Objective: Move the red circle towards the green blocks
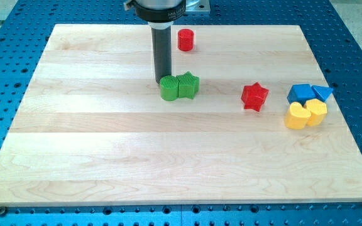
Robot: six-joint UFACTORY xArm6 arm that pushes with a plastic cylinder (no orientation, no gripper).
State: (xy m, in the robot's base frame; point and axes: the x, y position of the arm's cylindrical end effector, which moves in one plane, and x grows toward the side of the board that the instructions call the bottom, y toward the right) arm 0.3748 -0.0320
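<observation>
One upright rod, my tip point(161, 81) (vertical) touching green circle point(168, 88).

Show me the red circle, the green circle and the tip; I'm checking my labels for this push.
red circle point(185, 39): camera view, middle of its front.
green circle point(168, 88): camera view, centre of its top face.
my tip point(162, 81): camera view, rod's very end, just behind the green circle.

You've got a pale wood board point(105, 157) w/ visible plank seams, sitting on a blue perforated metal table point(17, 19), holes showing past every edge. Even, soft light.
</observation>
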